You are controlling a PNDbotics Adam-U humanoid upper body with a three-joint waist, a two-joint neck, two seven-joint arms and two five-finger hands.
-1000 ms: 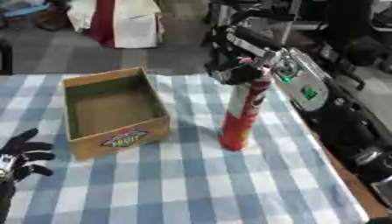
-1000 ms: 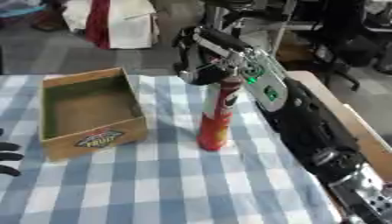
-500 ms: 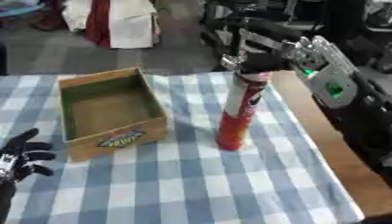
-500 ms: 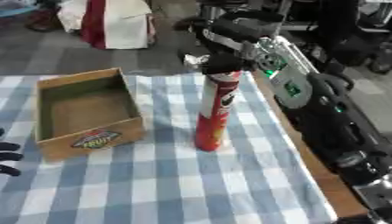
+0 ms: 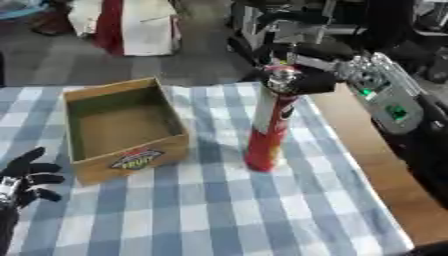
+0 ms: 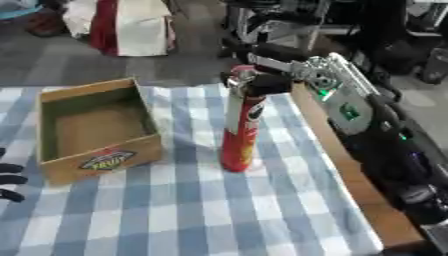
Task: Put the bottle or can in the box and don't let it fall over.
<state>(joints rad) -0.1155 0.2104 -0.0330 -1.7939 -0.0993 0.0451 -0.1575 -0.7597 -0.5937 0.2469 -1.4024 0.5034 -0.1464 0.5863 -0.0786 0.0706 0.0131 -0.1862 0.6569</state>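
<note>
Bare cloth point(image 5: 219, 200) separates can point(image 5: 267, 135) from box point(image 5: 122, 130).

Right arm point(image 5: 389, 102): silver-grey forearm casing with green lights, black hand point(image 5: 293, 70) and lower links; left hand point(image 5: 22, 175) black with silver joints.

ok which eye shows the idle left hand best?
Left eye view: the left hand shows palm and spread fingers at the lower left edge, beside the box. The right eye view catches only its dark fingertips at the frame edge.

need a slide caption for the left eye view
Right hand grips the top of a tall red can standing on the checked tablecloth beside an empty wooden box.
</note>
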